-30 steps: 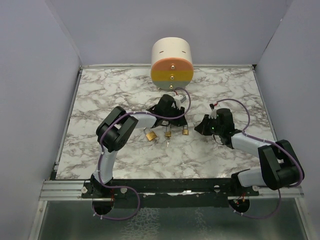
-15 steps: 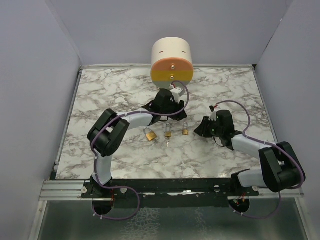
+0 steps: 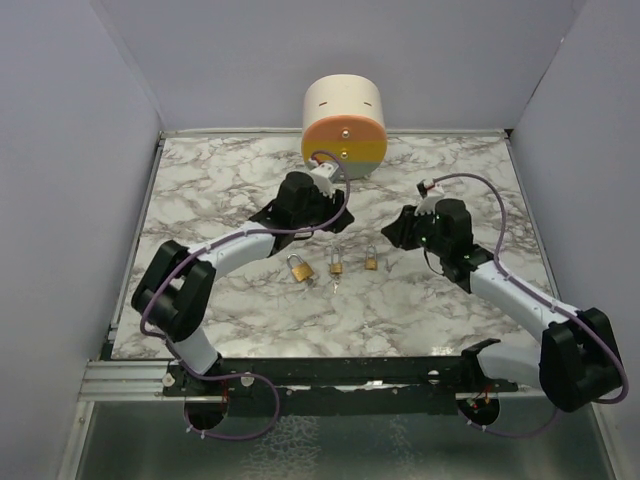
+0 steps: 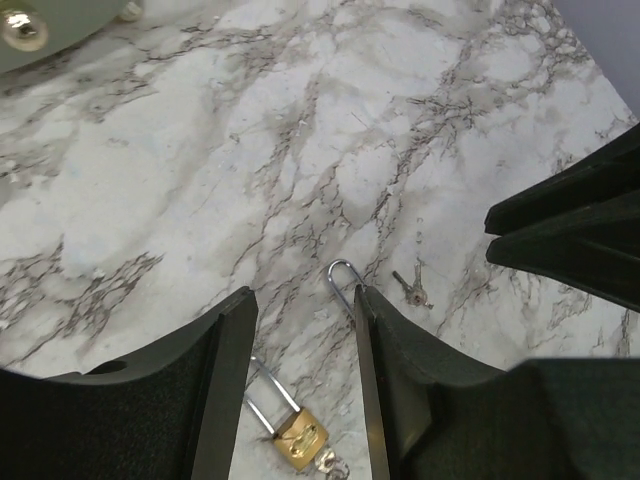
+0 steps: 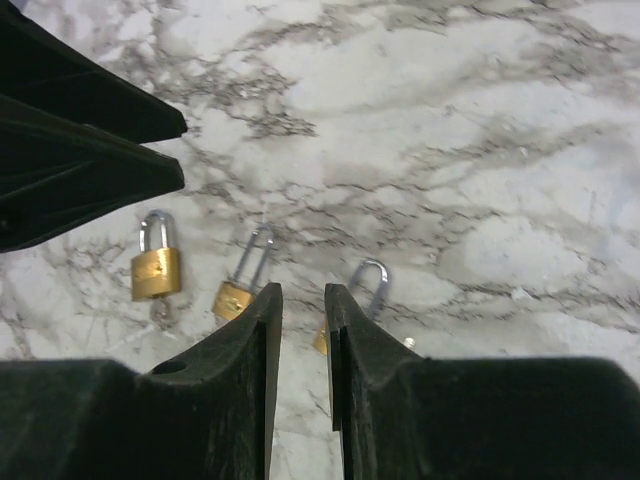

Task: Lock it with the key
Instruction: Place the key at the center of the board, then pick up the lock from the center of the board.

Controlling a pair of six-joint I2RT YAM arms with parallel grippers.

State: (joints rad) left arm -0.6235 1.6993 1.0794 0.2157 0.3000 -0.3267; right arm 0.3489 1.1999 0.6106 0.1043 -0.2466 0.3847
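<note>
Three brass padlocks lie in a row mid-table: left (image 3: 298, 267), middle (image 3: 336, 265), right (image 3: 370, 260). My left gripper (image 3: 312, 212) is open and empty, behind the row. In the left wrist view (image 4: 302, 295) the middle padlock (image 4: 300, 434) lies between the fingers on the table, a key in its base. The right padlock's shackle (image 4: 343, 276) shows beside one finger. A small loose key (image 4: 412, 290) lies further right. My right gripper (image 3: 398, 230) is open by a narrow gap (image 5: 302, 292) and empty, raised to the right of and behind the right (image 5: 371, 280) padlock. The left padlock (image 5: 155, 271) is closed.
A cream, orange and yellow drum (image 3: 343, 125) with small knobs stands at the back centre; one knob shows in the left wrist view (image 4: 20, 30). Grey walls enclose the marble table (image 3: 200, 180) on three sides. Each gripper sees the other: (image 5: 80, 140), (image 4: 570, 230).
My left gripper has pulled back and left from over the padlocks, uncovering all three. My right gripper has moved slightly back, towards the far side.
</note>
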